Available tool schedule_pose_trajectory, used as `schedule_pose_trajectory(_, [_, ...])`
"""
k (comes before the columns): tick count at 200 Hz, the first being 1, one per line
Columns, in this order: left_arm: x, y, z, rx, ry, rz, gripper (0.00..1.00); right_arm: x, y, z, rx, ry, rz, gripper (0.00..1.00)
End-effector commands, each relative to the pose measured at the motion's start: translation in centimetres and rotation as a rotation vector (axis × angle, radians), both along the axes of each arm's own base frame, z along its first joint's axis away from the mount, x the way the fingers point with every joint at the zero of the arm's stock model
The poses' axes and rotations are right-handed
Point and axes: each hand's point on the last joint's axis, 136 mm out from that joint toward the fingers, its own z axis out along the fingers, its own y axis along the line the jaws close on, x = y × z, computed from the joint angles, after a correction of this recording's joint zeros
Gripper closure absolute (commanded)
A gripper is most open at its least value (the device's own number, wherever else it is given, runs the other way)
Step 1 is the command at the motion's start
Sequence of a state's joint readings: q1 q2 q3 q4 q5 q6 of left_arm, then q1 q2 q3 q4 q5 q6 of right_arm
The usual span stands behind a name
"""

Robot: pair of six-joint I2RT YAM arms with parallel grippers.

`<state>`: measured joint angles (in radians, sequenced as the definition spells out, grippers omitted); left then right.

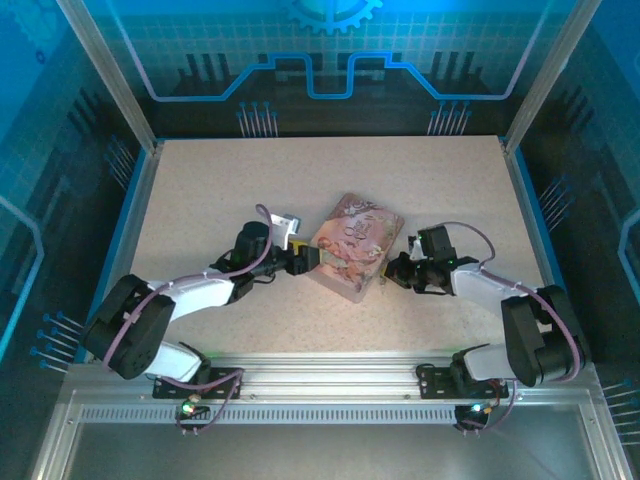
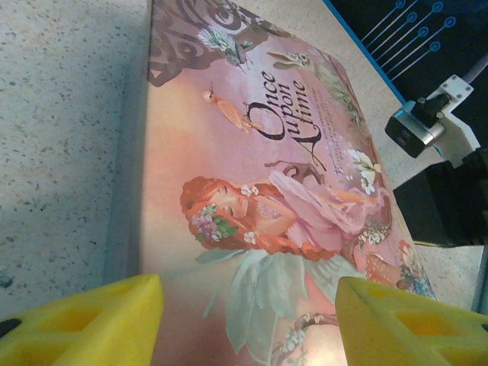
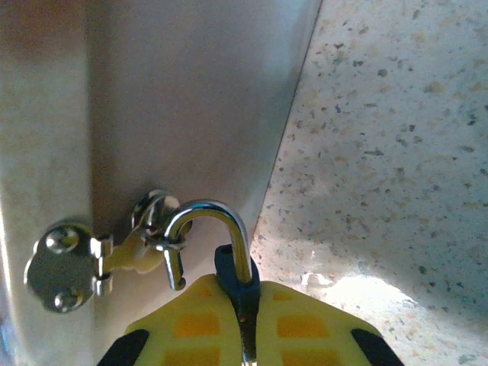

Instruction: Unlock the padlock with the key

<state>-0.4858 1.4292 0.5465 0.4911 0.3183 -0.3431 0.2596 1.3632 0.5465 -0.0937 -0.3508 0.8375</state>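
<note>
The right hand (image 3: 245,309) pinches the padlock (image 3: 229,265) hanging off the tin (image 2: 252,152), and the partly open left hand (image 2: 248,297) likely keeps the tin steady.

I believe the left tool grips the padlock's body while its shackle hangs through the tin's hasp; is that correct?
Not quite: the right tool is gripping the padlock by its body, as the right wrist view shows; its shackle does hang through the hasp on the tin.
</note>
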Motion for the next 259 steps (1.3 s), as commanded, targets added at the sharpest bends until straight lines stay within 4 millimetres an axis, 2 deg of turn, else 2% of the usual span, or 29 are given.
schedule_pose_trajectory(1, [-2.2,1.0,-2.9,0.057,0.126,0.016,0.37,0.7,0.2,0.2,0.046,0.005,-0.068,0.9])
schedule_pose_trajectory(46, [-2.4,1.6,-1.4,0.079,0.079,0.026,0.37,0.8,0.6,0.4,0.021,-0.037,-0.022,0.76])
schedule_pose_trajectory(64, [-2.5,1.8,-1.2,0.084,0.073,0.03,0.37,0.5,0.4,0.1,0.014,-0.043,-0.025,0.77])
schedule_pose_trajectory(87, [-2.7,1.9,-1.1,0.086,0.073,0.033,0.37,0.3,0.2,0.1,0.011,-0.053,-0.028,0.84])
schedule_pose_trajectory(101, [-2.7,2.0,-1.0,0.088,0.071,0.035,0.37,0.3,-0.2,0.0,-0.016,-0.051,-0.035,0.85])
schedule_pose_trajectory(140, [-3.1,1.9,0.2,0.074,0.043,0.019,0.37,0.2,-2.2,-0.6,-0.127,-0.088,-0.074,0.67])
schedule_pose_trajectory(162, [-3.7,1.3,1.7,0.061,-0.006,-0.01,0.37,0.5,-2.9,-0.8,-0.145,-0.132,-0.102,0.66])
schedule_pose_trajectory(191, [-4.4,-0.5,3.9,0.075,-0.075,-0.07,0.37,1.5,-2.0,-0.5,-0.118,-0.204,-0.066,0.67])
schedule_pose_trajectory(207, [-4.2,-1.2,4.7,0.076,-0.089,-0.083,0.37,1.5,-1.0,-0.6,-0.1,-0.235,-0.021,0.63])
schedule_pose_trajectory(228, [-3.6,-1.8,5.3,0.073,-0.101,-0.092,0.37,1.2,-0.1,-0.9,-0.093,-0.281,0.014,0.59])
schedule_pose_trajectory(259, [-2.8,-3.2,5.6,0.067,-0.099,-0.116,0.37,1.4,0.6,-2.2,-0.131,-0.28,0.05,0.58])
